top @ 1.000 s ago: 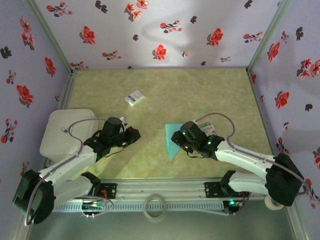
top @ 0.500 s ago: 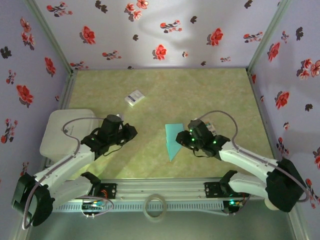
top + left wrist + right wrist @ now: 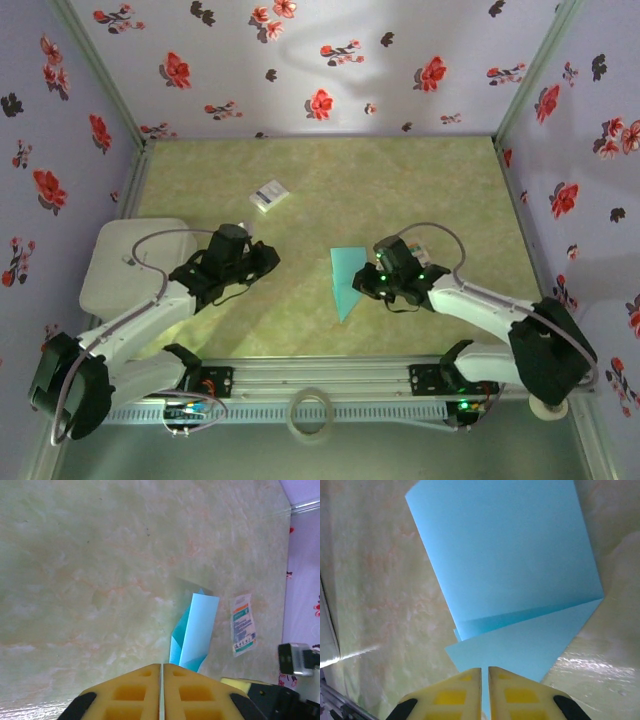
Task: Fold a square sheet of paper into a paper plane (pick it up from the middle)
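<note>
From above, the thin teal paper sheet (image 3: 346,278), folded to a point, lies flat on the marbled green desk (image 3: 330,180), with the right fingers (image 3: 365,285) at its right edge and the left fingers (image 3: 262,262) well apart from it. Left wrist: yellow fingers (image 3: 132,692) pressed together, the sheet (image 3: 195,630) ahead beside a small printed packet (image 3: 243,631). Right wrist: fingers (image 3: 457,692) nearly closed, a narrow gap between them, tips at the sheet's (image 3: 510,565) near edge; whether they're pinching it, I cannot tell.

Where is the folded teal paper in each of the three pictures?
Overhead: the teal folded paper lies mid-table, tip toward the arms, just left of the right claw.
Left wrist: right of centre, above the left claw.
Right wrist: large, across the upper middle.
Shared landmark: the right claw, beside the paper overhead, over its near edge in its own view.
</note>
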